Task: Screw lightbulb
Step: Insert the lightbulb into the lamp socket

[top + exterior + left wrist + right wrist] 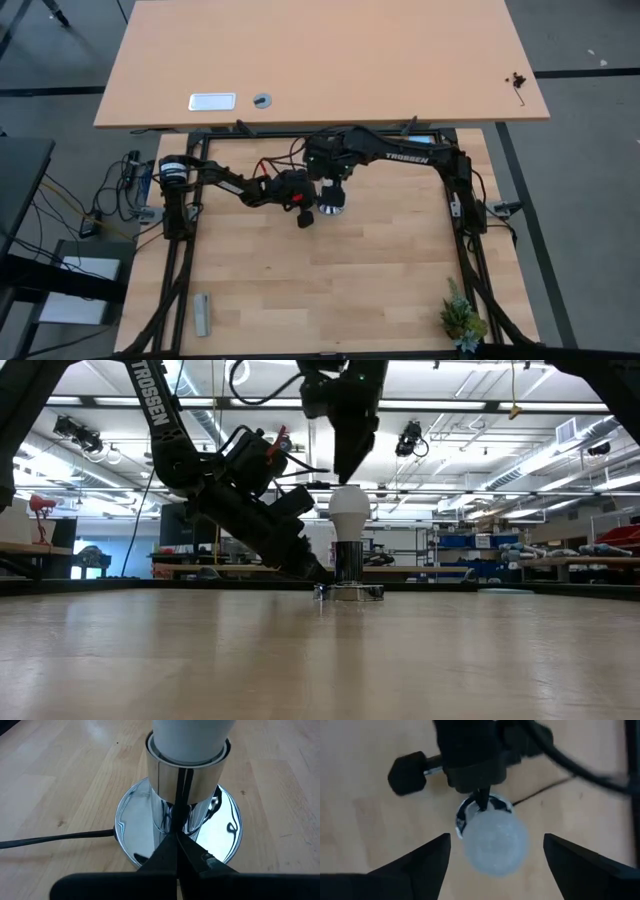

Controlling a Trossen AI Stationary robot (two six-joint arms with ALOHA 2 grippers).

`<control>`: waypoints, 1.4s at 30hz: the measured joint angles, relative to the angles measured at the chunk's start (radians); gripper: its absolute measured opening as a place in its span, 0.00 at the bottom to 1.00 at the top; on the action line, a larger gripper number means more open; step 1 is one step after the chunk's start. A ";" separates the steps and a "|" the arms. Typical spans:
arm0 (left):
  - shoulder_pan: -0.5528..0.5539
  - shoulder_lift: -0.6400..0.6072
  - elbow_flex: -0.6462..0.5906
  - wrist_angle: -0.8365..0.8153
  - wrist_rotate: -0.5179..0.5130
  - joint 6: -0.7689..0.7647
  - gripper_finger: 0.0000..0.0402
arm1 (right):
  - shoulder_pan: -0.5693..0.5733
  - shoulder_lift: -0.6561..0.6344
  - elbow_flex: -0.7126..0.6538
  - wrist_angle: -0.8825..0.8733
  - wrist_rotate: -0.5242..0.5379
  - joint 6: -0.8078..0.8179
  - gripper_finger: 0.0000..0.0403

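While socketed, lightbulb (496, 842) sits below right fingers (575, 865)

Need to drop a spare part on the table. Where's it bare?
Bare wood spans the near half, between the grey bar and the plant. Crowded at the far middle: both pincers, left and right, around the lightbulb in its socket base.

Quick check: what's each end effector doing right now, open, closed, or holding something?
Left end effector: closed, holding nothing, tips at the socket base.
Right end effector: open above the lightbulb, not gripping.

Dark arms, white TROSSEN lettering, red cable.
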 joint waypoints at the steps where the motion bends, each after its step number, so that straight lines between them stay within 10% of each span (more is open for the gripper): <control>1: 0.000 0.000 0.000 0.000 0.000 0.000 0.00 | 0.000 0.000 0.003 -0.003 0.002 -0.065 0.81; 6: 0.000 0.000 0.000 0.000 0.000 0.000 0.00 | -0.006 -0.002 -0.024 -0.011 0.005 -0.317 0.79; 14: 0.000 0.000 0.000 -0.001 0.000 0.000 0.00 | -0.029 -0.002 -0.107 0.055 -0.047 -0.285 0.73; 29: 0.000 0.000 0.000 -0.003 0.000 0.000 0.00 | -0.029 -0.010 -0.165 0.076 -0.024 0.457 0.58; 42: 0.000 0.000 0.000 -0.005 0.000 0.000 0.00 | 0.023 -0.001 -0.024 0.027 0.044 -0.004 0.77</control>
